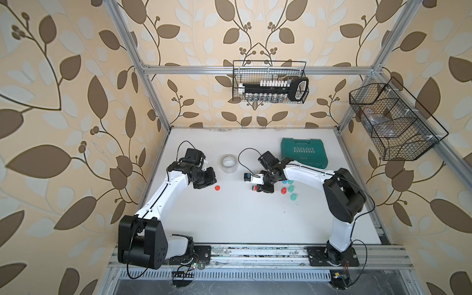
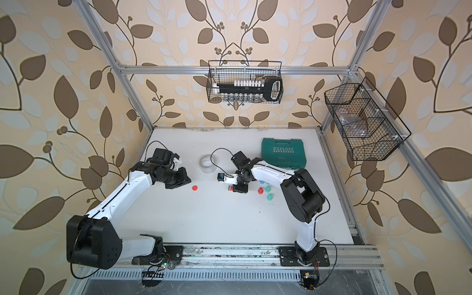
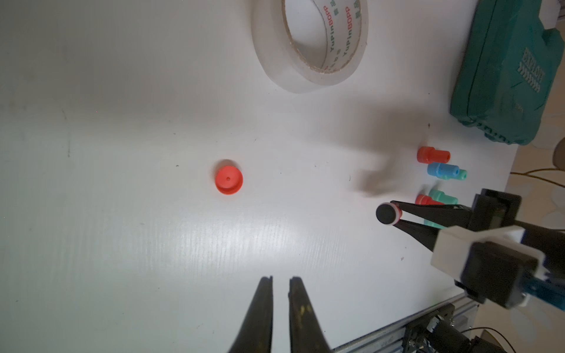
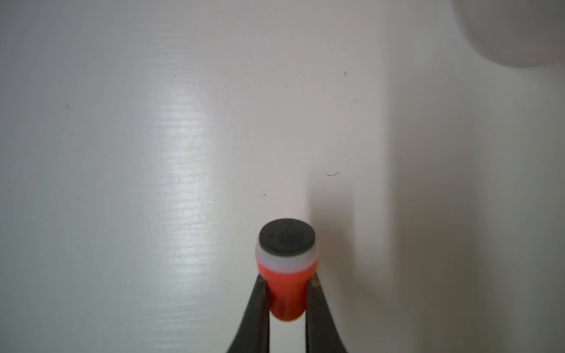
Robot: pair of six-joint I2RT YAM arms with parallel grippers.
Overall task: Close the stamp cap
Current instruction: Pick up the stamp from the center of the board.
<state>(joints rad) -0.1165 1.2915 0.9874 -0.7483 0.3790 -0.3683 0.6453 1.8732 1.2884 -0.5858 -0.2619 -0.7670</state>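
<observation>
Right gripper [image 4: 287, 280], lower centre: jaws clamped on red stamp [image 4: 286, 259] body, dark pad exposed. Left gripper [image 3: 280, 279], bottom centre: barely parted, empty; red cap [image 3: 228, 180] mid-frame, untouched.

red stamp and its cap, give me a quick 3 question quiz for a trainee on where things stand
1. Fill in: the red cap lies loose on the white ___.
2. Which one holds the red stamp? A) left gripper B) right gripper C) neither
3. True or false: the cap is already on the stamp.

Key: 1 table; 2 B; 3 false, the stamp's dark face is bare.
</observation>
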